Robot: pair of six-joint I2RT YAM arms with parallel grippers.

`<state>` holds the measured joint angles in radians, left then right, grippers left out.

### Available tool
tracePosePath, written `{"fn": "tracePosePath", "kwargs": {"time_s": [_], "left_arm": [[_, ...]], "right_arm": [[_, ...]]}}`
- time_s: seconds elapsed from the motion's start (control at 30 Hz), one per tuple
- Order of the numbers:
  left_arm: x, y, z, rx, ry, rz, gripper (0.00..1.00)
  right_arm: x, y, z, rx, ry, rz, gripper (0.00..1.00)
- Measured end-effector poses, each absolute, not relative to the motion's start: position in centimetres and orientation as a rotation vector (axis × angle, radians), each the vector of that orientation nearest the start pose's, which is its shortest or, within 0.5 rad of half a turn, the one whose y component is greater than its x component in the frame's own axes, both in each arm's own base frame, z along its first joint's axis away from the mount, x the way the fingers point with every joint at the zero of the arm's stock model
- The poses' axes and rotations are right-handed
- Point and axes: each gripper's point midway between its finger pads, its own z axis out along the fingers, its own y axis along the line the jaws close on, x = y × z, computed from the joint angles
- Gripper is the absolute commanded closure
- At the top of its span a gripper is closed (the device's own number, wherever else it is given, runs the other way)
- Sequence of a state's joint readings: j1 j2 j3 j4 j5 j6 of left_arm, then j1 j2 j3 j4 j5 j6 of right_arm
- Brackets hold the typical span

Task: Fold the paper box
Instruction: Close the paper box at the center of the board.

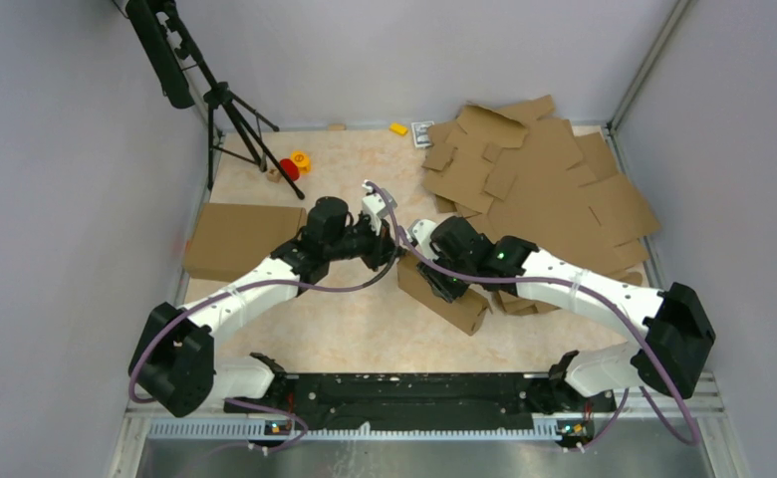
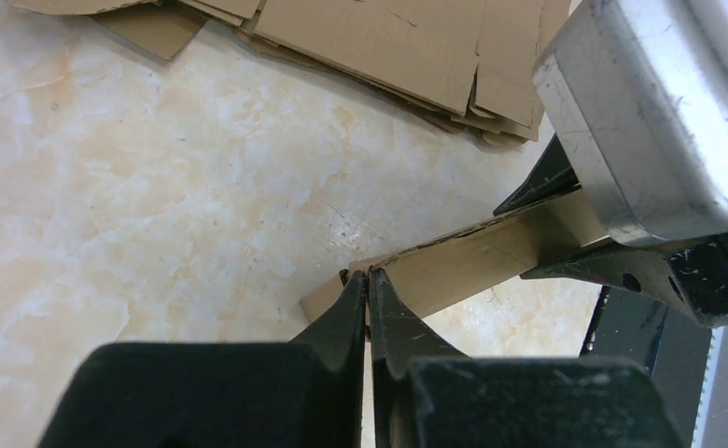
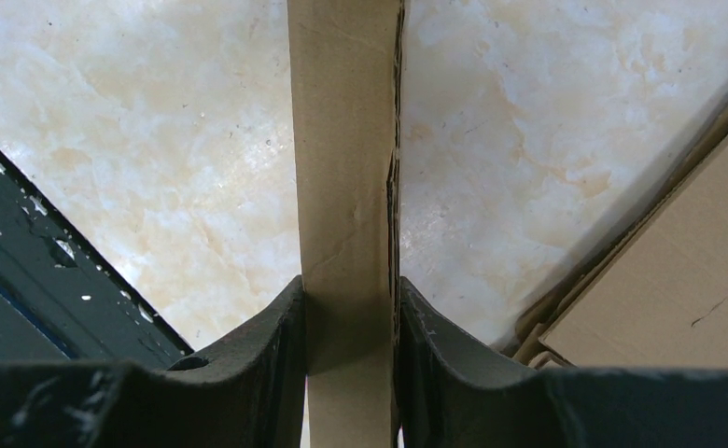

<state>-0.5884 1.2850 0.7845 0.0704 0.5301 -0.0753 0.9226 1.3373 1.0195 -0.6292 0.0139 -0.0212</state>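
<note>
Black fingers of the right end effector [image 3: 349,303] are clamped on both faces of the plain brown corrugated cardboard paper box [image 3: 346,168], a partly folded narrow wall on edge whose long axis runs straight ahead from them. At its far end the left end effector [image 2: 368,278] is pinched together on the wall's top edge, over the beige marbled counter [image 2: 155,187]. Both arms look equally near, while flat brown cardboard blanks [image 3: 678,280] lie to the right end effector's right.
</note>
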Motion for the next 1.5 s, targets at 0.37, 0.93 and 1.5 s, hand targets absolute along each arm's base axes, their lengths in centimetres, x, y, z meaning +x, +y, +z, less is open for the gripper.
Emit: {"fn": "tracePosePath", "kwargs": {"time_s": [0.37, 0.93, 1.5], "left_arm": [[26.13, -28.19, 16.48, 0.848, 1.914, -0.919, 1.0], [26.22, -28.18, 16.25, 0.834, 1.926, -0.878, 1.0], [25.72, -27.97, 16.4, 0.66, 2.052, -0.936, 1.0]], "right_arm": [[19.72, 25.51, 12.41, -1.152, 2.288, 0.34, 0.74], [19.01, 25.21, 12.16, -1.167, 2.326, 0.349, 0.45], [19.6, 25.57, 12.68, -1.157, 2.317, 0.336, 0.78]]}}
